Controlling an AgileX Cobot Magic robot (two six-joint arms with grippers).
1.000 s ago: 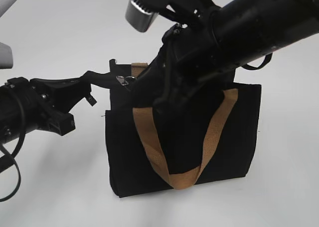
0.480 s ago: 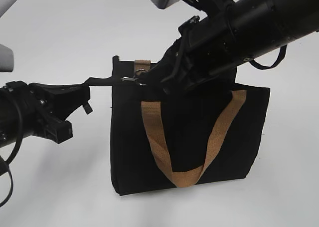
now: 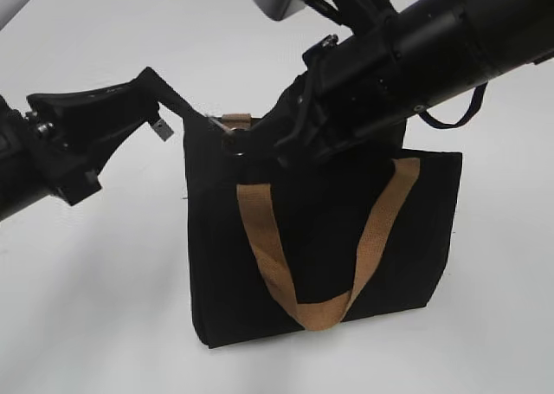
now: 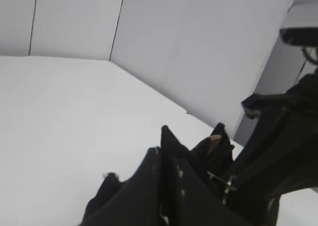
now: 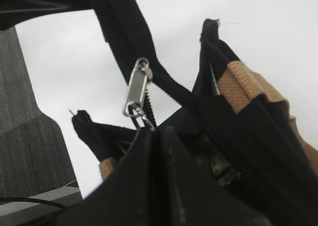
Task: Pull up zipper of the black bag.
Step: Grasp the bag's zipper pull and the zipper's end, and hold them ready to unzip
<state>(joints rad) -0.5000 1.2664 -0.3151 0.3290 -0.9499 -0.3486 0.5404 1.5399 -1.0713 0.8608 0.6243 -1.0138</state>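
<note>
zipper: small silver pull tab with a wire ring at its lower end, hanging on the black zipper track just above the right gripper fingertips. the ring sits at the tip of those fingers, which are pressed together on it; the track runs diagonally up and away past the tab. in the exterior view the tab is barely visible, a small glint at the bag's top left corner.

black bag: rectangular black fabric tote, upright on a white table, directly below the right fingers. tan handle hangs in a loop down its front face; a short tan strap tab shows at the top edge, just beside the right fingertips.

left gripper: off the bag's upper left corner, holding the free end of the black zipper tape, which stretches taut from its fingers down to the bag's top edge. fingers closed on that tape.

right arm: thick black body slanting down from the upper right, crossing over the bag's top.
</note>
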